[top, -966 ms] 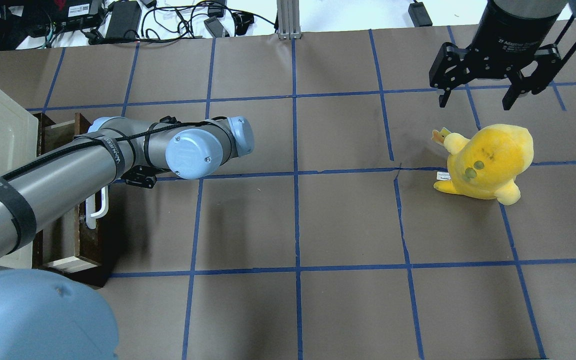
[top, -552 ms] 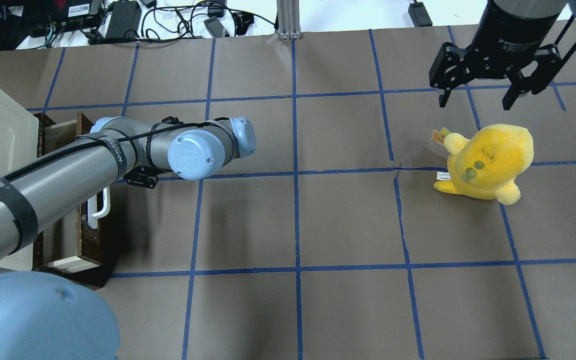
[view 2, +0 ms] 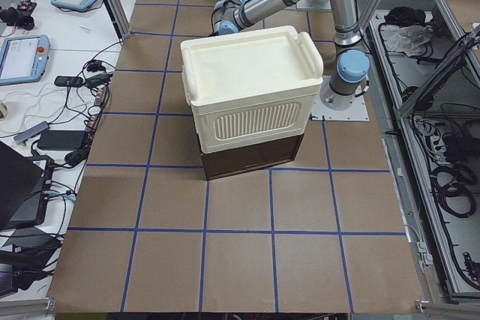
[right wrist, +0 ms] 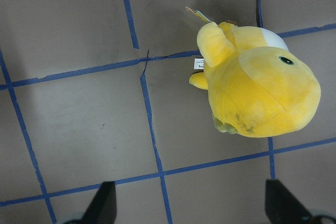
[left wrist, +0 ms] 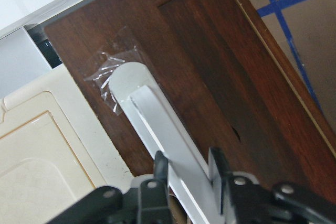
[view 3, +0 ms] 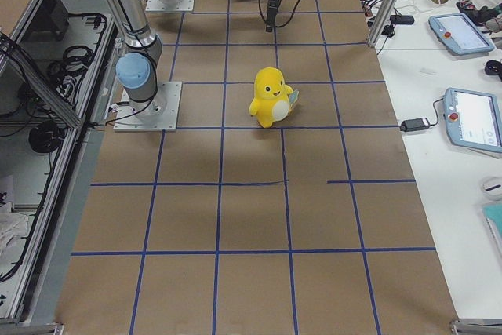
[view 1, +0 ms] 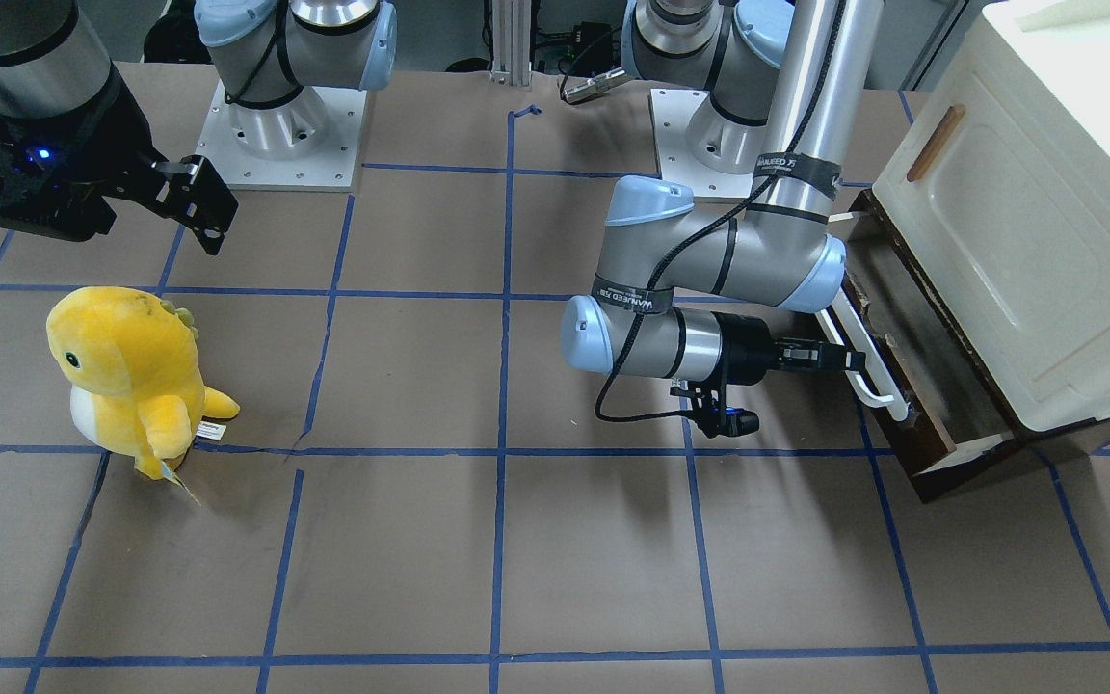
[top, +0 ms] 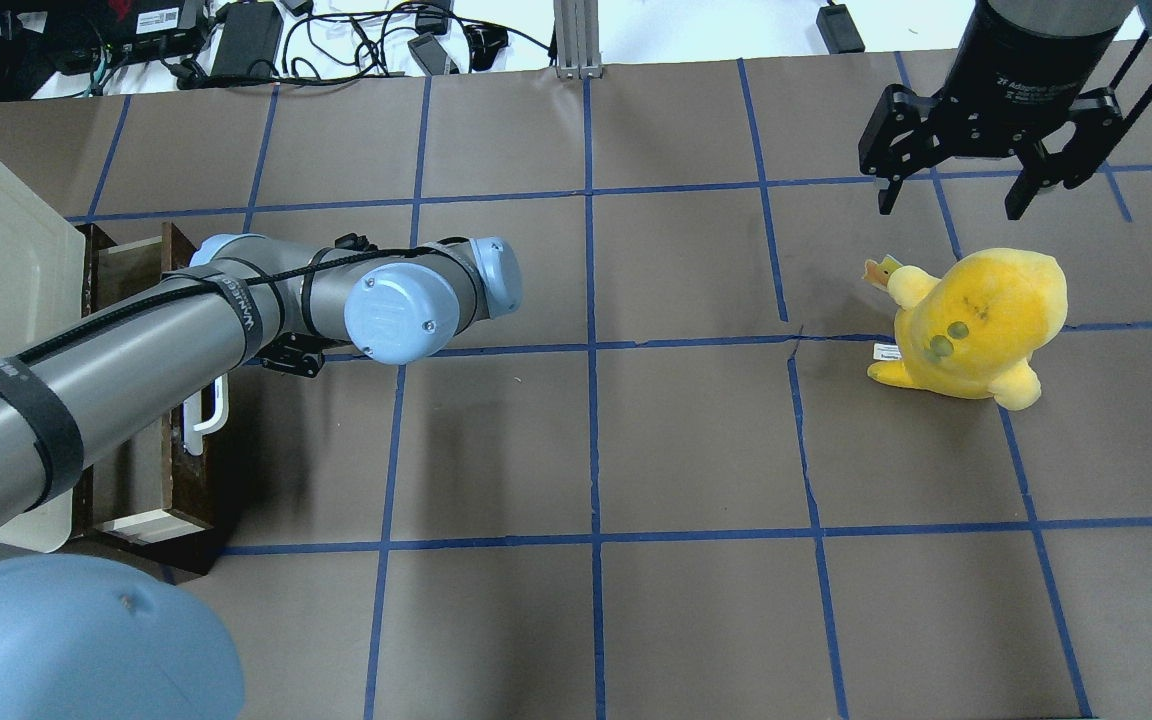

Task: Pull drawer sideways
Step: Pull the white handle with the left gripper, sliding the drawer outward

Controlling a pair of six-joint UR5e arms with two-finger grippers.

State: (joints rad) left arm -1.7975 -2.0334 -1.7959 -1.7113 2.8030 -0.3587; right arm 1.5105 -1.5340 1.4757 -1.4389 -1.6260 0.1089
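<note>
The dark brown wooden drawer sits partly pulled out from under the cream-white cabinet, at the left edge of the overhead view. Its long white bar handle runs across the front. My left gripper is shut on this handle; in the left wrist view both fingers pinch the white bar. In the overhead view the arm hides that gripper. My right gripper is open and empty, hovering above the table at the far right, also in its wrist view.
A yellow plush toy stands under the right gripper, also in the front view and the right wrist view. The cabinet has a small tan handle. Cables and devices lie beyond the table's far edge.
My left arm has moved a little to the right in the overhead view, and the drawer with its white handle is about as far out of the cabinet as before. The right arm has not moved.
</note>
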